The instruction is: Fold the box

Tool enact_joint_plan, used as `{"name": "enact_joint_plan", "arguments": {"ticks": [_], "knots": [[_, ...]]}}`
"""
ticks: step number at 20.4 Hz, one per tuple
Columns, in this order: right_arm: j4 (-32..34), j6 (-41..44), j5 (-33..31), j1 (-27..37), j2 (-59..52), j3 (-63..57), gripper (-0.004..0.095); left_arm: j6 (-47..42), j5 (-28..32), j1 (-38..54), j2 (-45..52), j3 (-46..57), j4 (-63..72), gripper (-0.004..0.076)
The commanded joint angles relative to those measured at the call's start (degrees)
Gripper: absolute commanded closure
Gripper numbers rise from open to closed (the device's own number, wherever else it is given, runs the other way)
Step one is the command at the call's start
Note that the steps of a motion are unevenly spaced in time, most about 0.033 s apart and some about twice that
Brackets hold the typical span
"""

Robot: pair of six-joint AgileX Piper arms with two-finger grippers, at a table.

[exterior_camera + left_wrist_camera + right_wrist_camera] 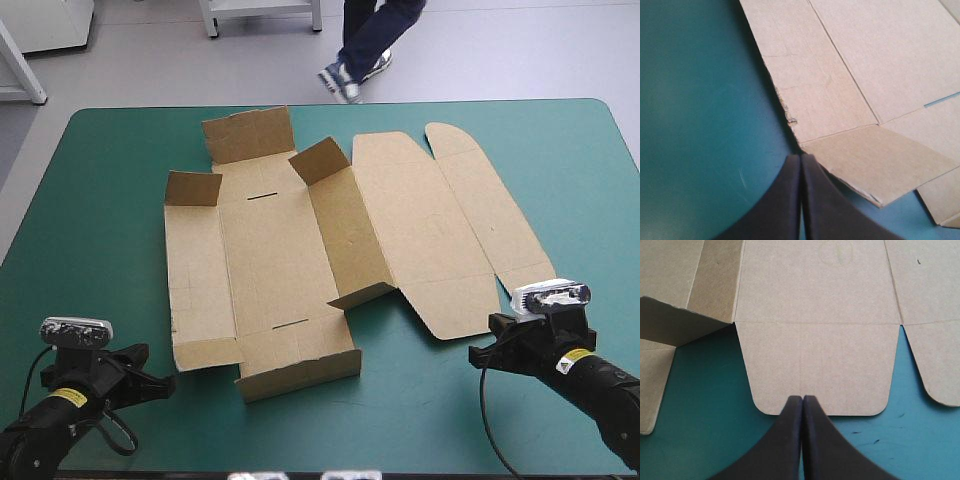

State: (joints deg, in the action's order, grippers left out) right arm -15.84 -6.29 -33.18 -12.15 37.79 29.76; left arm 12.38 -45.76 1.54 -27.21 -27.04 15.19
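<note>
Looking at where everything sits, the cut sheet of brown corrugated board that's meant to become the box [270, 260] lies spread in the middle of the teal-green tabletop [100, 200]. Its long axis runs across from the left side to the right, skewed a bit. The tray half is on the left, with one long wall [345, 235] standing up in the middle and a couple of small far flaps raised. The lid panel [420, 220] lies flat on the right.

Both arms are parked at the near edge with the board straight ahead of them. The left gripper [165, 383] has its jaws pressed together into one point. In its wrist view that point is just beside the near-left corner flap [880, 165], on bare cover and not on the board. The right gripper [476, 352] is also closed on nothing. Its tip is right at the edge of the rounded flap [815, 370] on the lid side. I honestly can't tell if it's touching or just hovering over it.

My read is that the next move comes down to that split. The left arm is nearer for the tray's corner flap and near wall, while the right arm is nearer the lid side and the standing wall. Each is already pointing at its own flap, so it's a short reach forward either way, though the jaws would need to part first to pinch anything.
</note>
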Motion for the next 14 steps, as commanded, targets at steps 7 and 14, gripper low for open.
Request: {"name": "enact_joint_plan", "arguments": {"ticks": [7,14], "knots": [[-0.3,-0.5,2.8,0.1,-0.2,1.3,0.0927,-0.1,3.2,-0.3,-0.8,-1.5,1.5,0.0732],[-0.3,-0.5,2.8,0.1,-0.2,1.3,0.0927,-3.5,1.4,-1.4,-1.0,-1.5,1.6,0.0731]]}}
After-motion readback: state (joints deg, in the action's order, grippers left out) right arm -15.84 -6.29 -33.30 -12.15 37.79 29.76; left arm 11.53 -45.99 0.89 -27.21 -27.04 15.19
